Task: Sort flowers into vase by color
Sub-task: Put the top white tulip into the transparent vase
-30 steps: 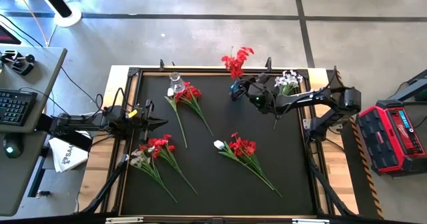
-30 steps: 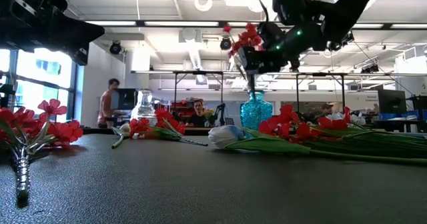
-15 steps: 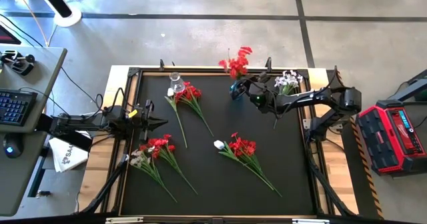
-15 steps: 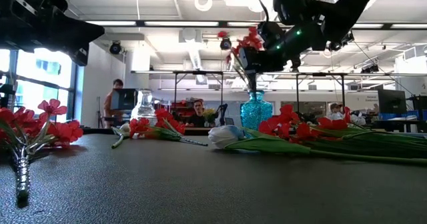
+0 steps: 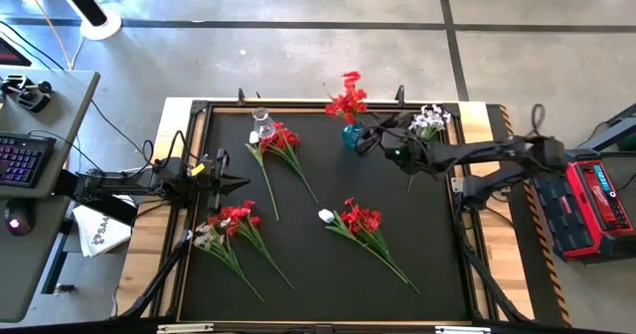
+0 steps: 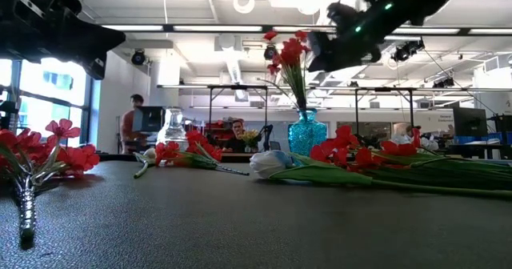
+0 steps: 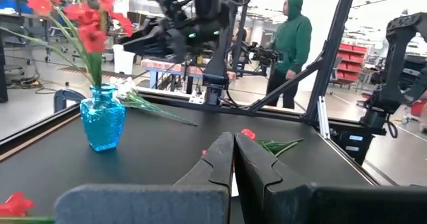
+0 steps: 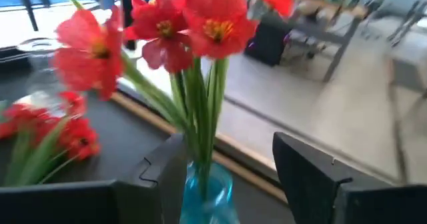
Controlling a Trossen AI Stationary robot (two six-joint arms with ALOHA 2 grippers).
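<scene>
A bunch of red flowers [image 5: 347, 99] stands with its stems in the blue vase [image 5: 353, 135] at the table's far edge, blooms up [image 6: 290, 51]. My right gripper [image 5: 370, 142] hangs open just right of it, above the vase; the stems [image 8: 200, 111] pass close beside one finger [image 8: 170, 174] without touching. White flowers [image 5: 429, 121] lie at the far right. More red flowers [image 5: 283, 140] [image 5: 360, 220] [image 5: 234, 223], some with pale blooms, lie on the mat. My left gripper [image 5: 237, 183] rests shut at the left edge.
A clear glass vase [image 5: 263, 127] stands at the far edge, left of the blue one. The black mat is bounded by a raised frame [image 5: 199, 110]. A red case [image 5: 586, 200] sits right of the table. People stand in the room beyond.
My right gripper has opened and let go of the red flowers, then drawn back up and toward the table's right edge. The flowers stay in the blue vase, their blooms now free of the fingers and leaning a little toward the far left.
</scene>
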